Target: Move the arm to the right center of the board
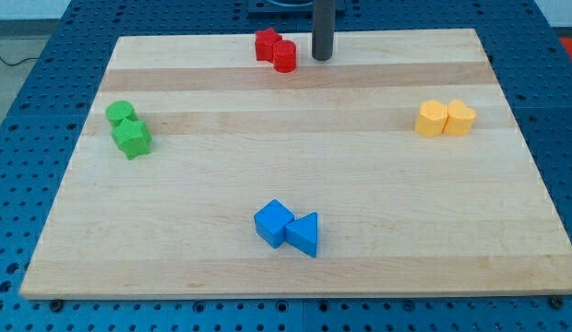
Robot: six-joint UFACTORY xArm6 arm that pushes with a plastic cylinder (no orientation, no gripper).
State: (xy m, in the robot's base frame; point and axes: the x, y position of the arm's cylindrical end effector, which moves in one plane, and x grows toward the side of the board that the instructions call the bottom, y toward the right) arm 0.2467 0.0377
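My tip (322, 58) stands near the view's top centre of the wooden board (295, 267), just right of a red cylinder (285, 57) that touches a red star-shaped block (266, 43). It is apart from the cylinder by a small gap. At the view's right centre two yellow blocks sit side by side: a hexagonal one (432, 119) and a heart-like one (459, 118). They lie well right of and below my tip.
Two green blocks sit at the view's left: a rounded one (120, 113) and a star-shaped one (132, 138). A blue cube (273, 222) and a blue triangle (303, 233) touch near the bottom centre. A blue perforated table (28, 138) surrounds the board.
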